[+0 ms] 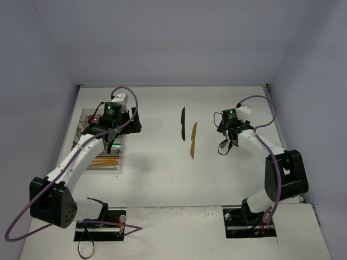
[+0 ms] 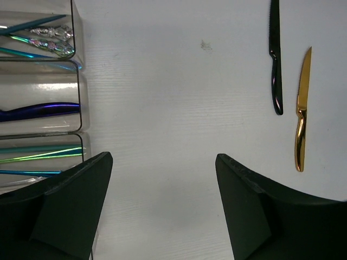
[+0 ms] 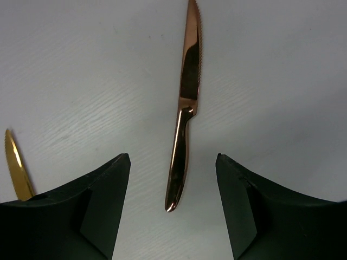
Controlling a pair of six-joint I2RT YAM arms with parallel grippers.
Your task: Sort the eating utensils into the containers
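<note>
My right jaws are spread and empty. The copper knife (image 3: 187, 103) lies flat on the bench (image 3: 81, 65) between them, handle toward six o'clock. It looks stiff, light and slick, so I'd pinch mid-handle. My left jaws gape too.

Both arms share one build. The left arm (image 1: 81, 154) and right arm (image 1: 256, 142) have white tubular links joined by black joint housings. The bulky shoulder housing (image 1: 51, 201) on the left is dotted with small holes. A thin purple cable (image 1: 126, 89) loops along the left arm, and a matching one runs along the right. Each wrist carries a white block (image 1: 120, 98) and a small green light (image 1: 107, 112). Each arm stands on a black base plate (image 1: 100, 223). The left gripper (image 2: 162, 162) and right gripper (image 3: 172, 162) have matte black, wedge-shaped fingers (image 2: 70, 211) with bevelled faces.
</note>
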